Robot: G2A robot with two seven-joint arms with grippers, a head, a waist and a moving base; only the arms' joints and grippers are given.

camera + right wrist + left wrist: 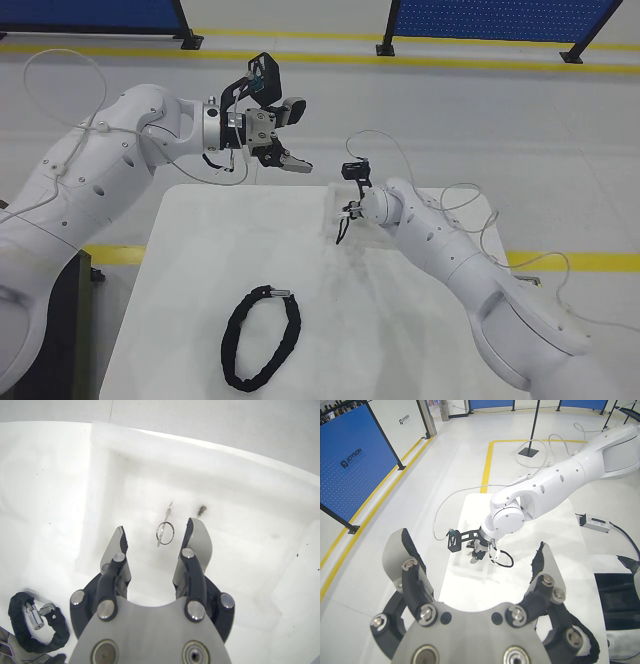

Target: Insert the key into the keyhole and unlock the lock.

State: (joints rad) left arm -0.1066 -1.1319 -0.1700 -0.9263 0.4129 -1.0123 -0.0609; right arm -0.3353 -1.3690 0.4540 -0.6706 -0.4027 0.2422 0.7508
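So the key [163, 530], with a thin wire ring looped through it, is resting on the floor of a shallow white foam tray [100, 455] at the far side of the table [200, 270]. Nothing is picked up yet. The right gripper [155, 526] is held just above the key, about half open and empty, and the key is lined up roughly in the gap between its fingers.

The chain lock [262, 335], wrapped in a black fabric sleeve with a small silver lock body [35, 617] joining its ends, is left on the table well apart from the tray, nearer the robot. The left gripper [292, 162] is held in the air near the table's far edge, also released and empty.

By the look of it, the key grab is the step in hand, so it's basically the very start. Next, the jaws need to be lowered and closed on a thin, flat thing. The ring could easily get pinched instead, and the blade should be left sticking out for the keyhole.
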